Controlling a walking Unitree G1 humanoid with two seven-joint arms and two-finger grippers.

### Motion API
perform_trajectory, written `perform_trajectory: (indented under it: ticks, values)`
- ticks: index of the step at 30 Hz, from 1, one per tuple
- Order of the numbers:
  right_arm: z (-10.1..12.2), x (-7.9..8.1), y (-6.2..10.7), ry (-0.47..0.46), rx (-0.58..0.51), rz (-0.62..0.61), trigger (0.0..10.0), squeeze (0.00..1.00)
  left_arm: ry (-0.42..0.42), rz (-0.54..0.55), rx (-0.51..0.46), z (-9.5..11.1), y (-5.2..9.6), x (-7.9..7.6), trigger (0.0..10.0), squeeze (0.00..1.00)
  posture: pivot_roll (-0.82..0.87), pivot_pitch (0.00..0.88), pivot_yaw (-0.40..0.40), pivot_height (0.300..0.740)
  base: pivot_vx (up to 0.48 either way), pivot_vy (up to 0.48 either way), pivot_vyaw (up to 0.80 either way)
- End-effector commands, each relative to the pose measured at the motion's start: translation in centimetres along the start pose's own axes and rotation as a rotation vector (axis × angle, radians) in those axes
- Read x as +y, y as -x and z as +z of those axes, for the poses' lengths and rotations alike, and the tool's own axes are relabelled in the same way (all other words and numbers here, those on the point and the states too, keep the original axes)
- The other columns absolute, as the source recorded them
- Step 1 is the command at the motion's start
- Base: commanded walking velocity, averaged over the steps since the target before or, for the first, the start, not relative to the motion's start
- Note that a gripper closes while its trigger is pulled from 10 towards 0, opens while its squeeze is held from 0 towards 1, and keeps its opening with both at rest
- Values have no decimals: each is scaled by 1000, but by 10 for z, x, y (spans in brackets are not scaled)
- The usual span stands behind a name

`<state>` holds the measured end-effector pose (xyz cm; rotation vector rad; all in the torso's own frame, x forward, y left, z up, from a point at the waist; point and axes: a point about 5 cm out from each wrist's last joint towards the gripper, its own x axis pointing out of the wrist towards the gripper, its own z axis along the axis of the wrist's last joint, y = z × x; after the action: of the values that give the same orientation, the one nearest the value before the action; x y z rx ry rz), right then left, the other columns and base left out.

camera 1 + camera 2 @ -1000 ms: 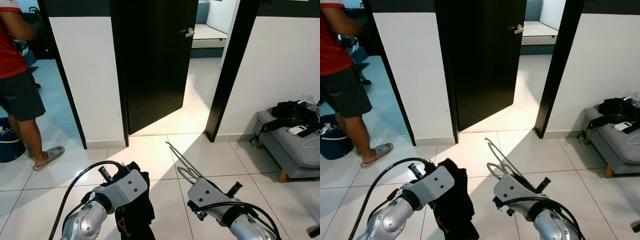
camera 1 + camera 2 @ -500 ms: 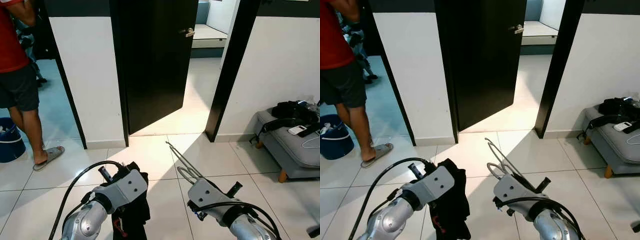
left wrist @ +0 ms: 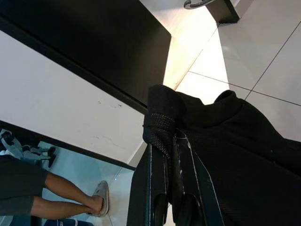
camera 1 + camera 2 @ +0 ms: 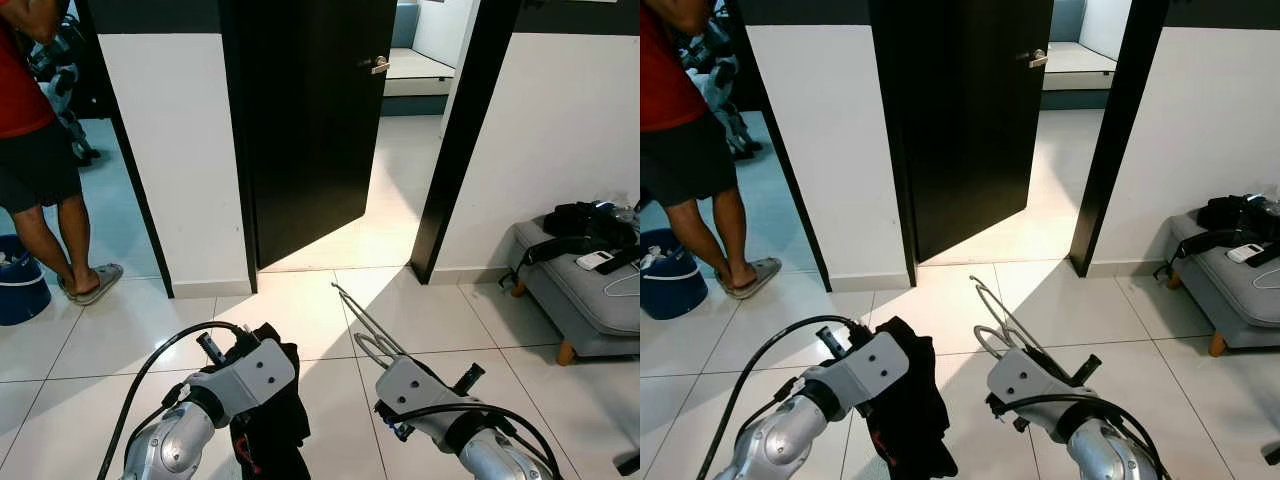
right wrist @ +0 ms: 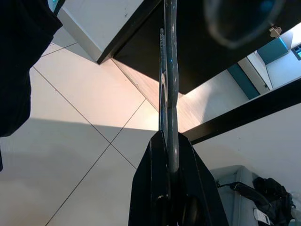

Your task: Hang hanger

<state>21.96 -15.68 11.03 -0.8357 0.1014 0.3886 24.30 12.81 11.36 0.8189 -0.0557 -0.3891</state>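
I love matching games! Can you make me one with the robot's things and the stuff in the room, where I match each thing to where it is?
Things:
1. black garment
2. wire hanger
3. blue bucket
4. black bag

Places:
A. on the grey sofa
B. held by the right gripper
C. on the floor beside the person
D. held by the left gripper

Pairs: 1-D, 2-B, 3-C, 4-A

Open doorway (image 4: 405,150) ahead, black door (image 4: 310,120) ajar beside it.
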Motion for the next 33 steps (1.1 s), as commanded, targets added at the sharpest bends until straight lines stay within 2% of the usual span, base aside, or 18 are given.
perform_trajectory:
  ticks: [1, 33]
  values:
    - [3, -1, 1, -1, -17, -6, 10000, 0, -12, 21, -23, 6, 1, 3, 10000, 0, 2, 0, -9, 740, 0, 0, 0]
    - [2, -1, 1, -1, -15, -5, 10000, 0, -12, 21, -23, 6, 1, 2, 10000, 0, 2, 0, -9, 740, 0, 0, 0]
